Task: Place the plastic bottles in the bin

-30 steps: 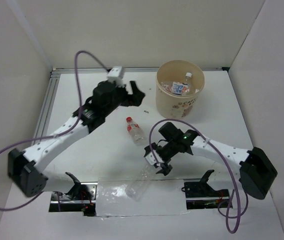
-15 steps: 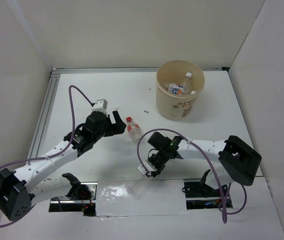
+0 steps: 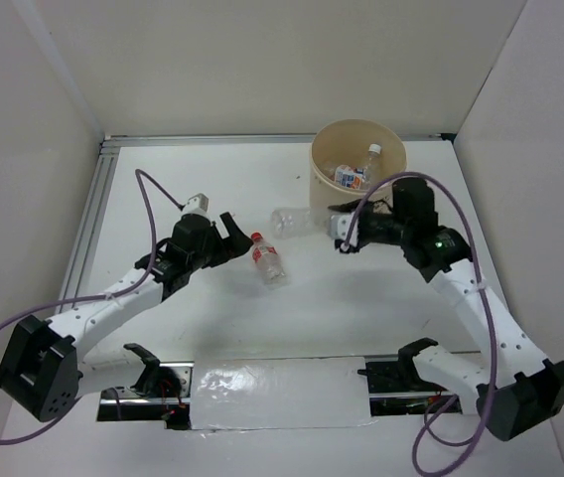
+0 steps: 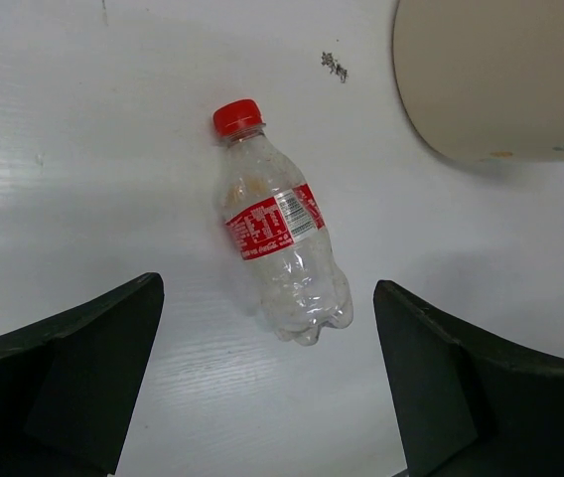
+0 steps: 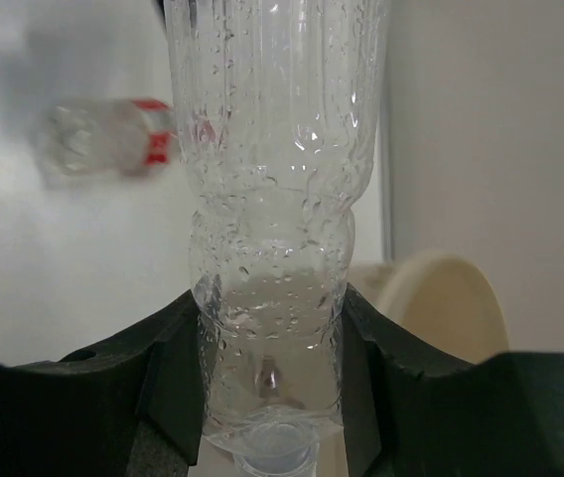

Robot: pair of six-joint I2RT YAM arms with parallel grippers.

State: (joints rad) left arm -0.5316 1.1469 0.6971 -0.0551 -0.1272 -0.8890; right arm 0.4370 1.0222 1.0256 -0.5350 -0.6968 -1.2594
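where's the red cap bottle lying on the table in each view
Top external: the red-cap bottle lies near the centre of the frame.
Left wrist: centre of frame, cap toward upper left.
Right wrist: blurred at upper left, behind the clear bottle.
Shared landmark: the bin, upper right in top external and left wrist, lower right in right wrist.

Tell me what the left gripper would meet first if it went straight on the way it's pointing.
Most likely the red-capped bottle lying on the table, centred just ahead of the open left gripper. How high the gripper sits above it is hard to judge.
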